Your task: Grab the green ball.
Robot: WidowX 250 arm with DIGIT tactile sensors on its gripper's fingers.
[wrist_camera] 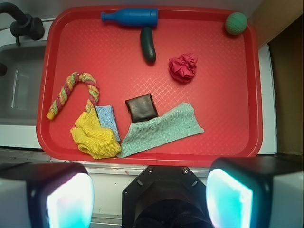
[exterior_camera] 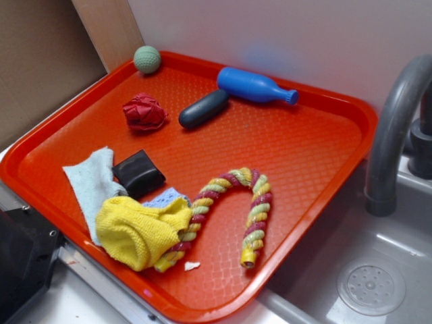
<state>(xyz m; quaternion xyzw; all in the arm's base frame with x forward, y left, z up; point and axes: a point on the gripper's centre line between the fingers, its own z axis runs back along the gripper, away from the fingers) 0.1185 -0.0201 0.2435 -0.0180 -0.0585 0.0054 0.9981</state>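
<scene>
Sitting in the far corner of the red tray (exterior_camera: 324,175), right against the rim, is the green ball (exterior_camera: 147,59), all by itself. Nearest to it in the tray lies the red wad (exterior_camera: 144,112), a little way apart. Beside the wad rests a dark oblong piece (exterior_camera: 203,109), and just beyond that a blue bottle (exterior_camera: 255,86) lies on its side along the tray's rim. At the tray's other end a black square block (exterior_camera: 138,173) sits against a pale green cloth (exterior_camera: 93,183), with a yellow cloth (exterior_camera: 142,231), a blue sponge (exterior_camera: 165,198) and a curved rope toy (exterior_camera: 226,209) bunched close. The gripper (wrist_camera: 149,199) hangs outside the tray, jaws spread wide, holding nothing.
</scene>
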